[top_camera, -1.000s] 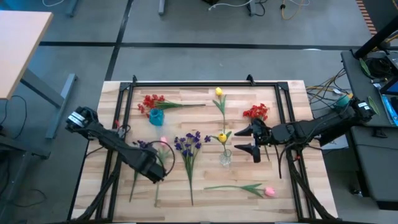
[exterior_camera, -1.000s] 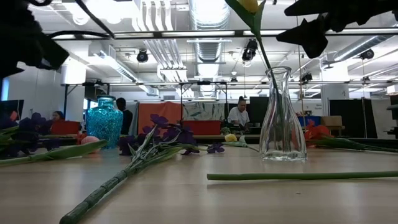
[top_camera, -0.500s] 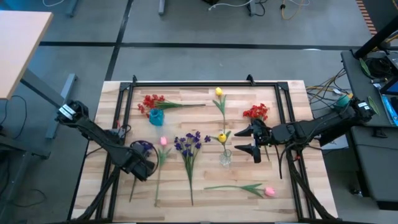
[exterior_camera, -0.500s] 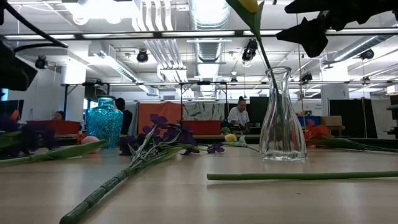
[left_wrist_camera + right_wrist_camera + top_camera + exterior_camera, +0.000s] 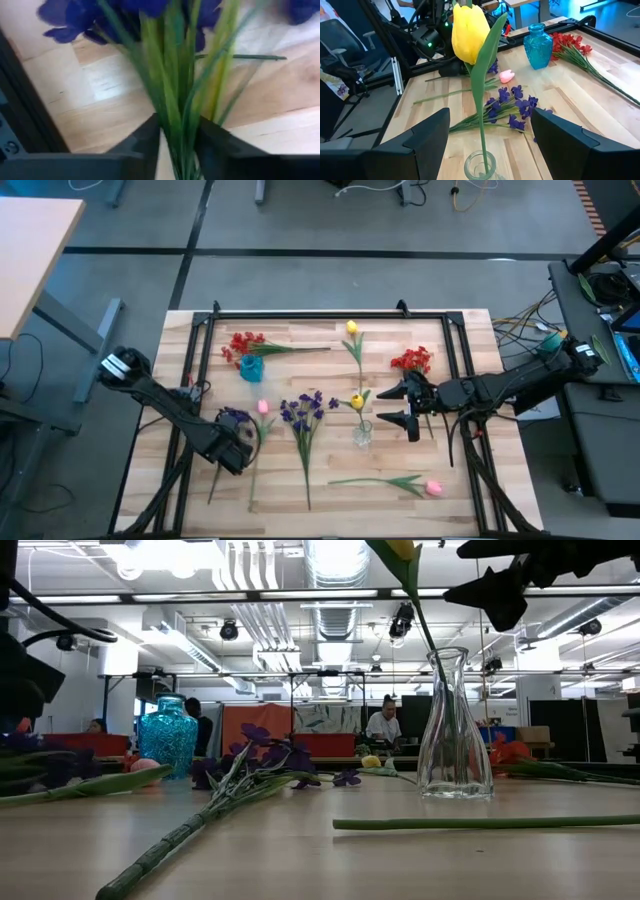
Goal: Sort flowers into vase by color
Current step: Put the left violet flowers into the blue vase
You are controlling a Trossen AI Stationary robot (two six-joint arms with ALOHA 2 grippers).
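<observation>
left pincer (image 5: 177, 137) pinching purple flowers (image 5: 165, 60), seemingly | right pincer (image 5: 487, 132) spread

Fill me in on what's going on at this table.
Two robot arms are sorting artificial flowers into vases. The left gripper has its fingers around the stems of a purple flower bunch at the table's left side. The right gripper hangs open beside the clear glass vase, which already holds a yellow tulip. Red, purple, pink and yellow flowers lie scattered around a blue vase.
</observation>
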